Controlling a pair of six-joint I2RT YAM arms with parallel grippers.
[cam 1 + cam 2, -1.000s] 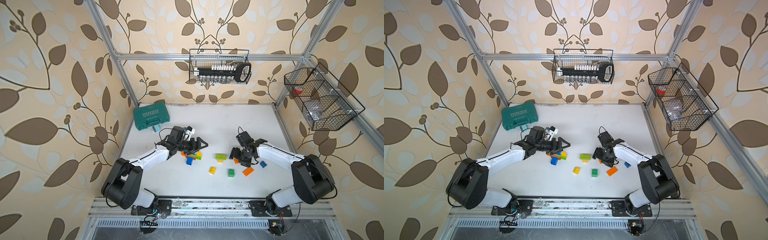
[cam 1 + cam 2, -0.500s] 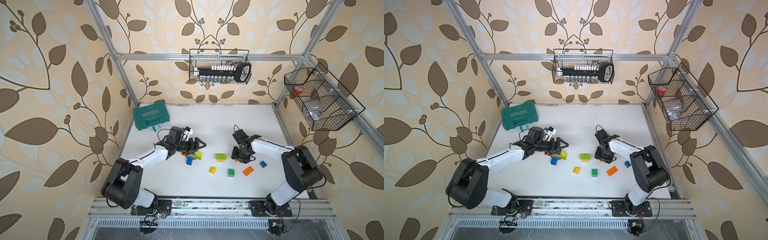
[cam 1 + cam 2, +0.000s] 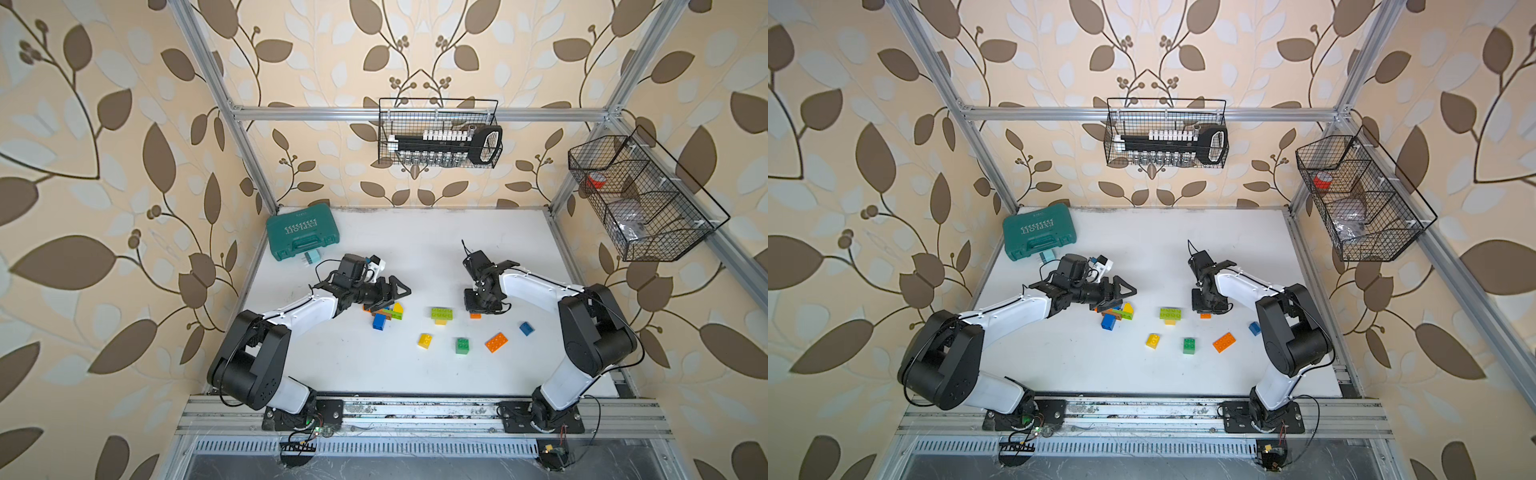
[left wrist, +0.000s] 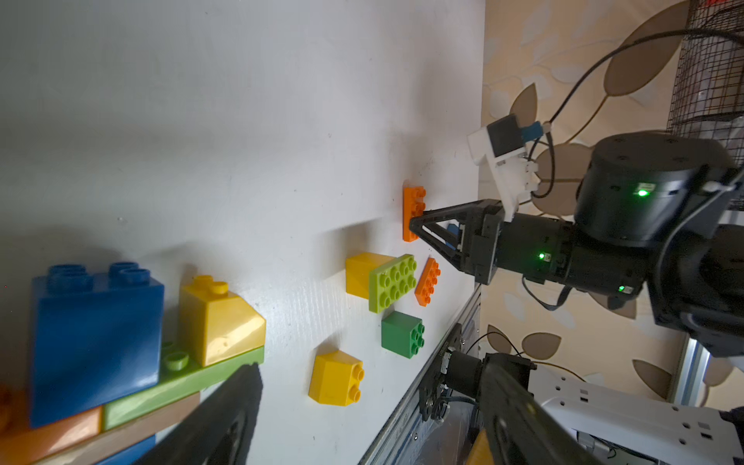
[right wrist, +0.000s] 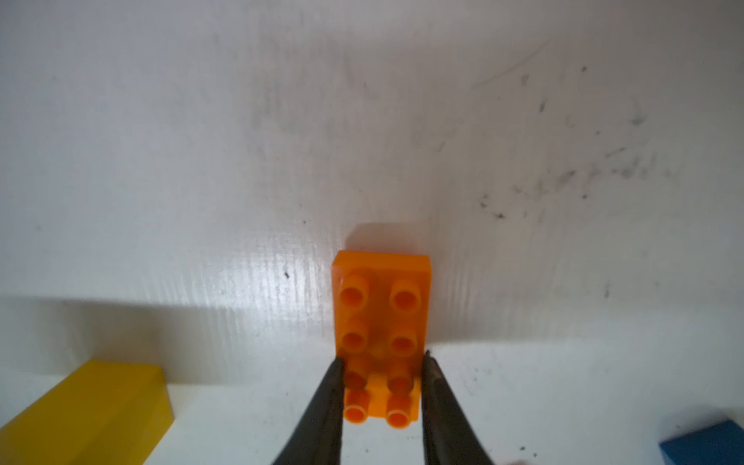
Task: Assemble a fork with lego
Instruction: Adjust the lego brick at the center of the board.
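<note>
Lying flat on the desk point(image 5: 241, 120), the orange lego plate point(image 5: 382, 290) is pinched across its long sides between the part-open right fingers point(image 5: 322, 406), and is judged light, stiff and slick, best held squarely, while the left fingers point(image 4: 225, 414) are spread open near the part-built stack point(image 4: 120, 362).

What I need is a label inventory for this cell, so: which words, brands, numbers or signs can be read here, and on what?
"EXPLOIT", upside down in both top views, with a row of chevrons next to it: on the lid of the teal case.
A smaller line near that lid's far edge: too small to read.
orange brick, close up in the right wrist view: no lettering legible on its studs.
Nothing else is readable.
</note>
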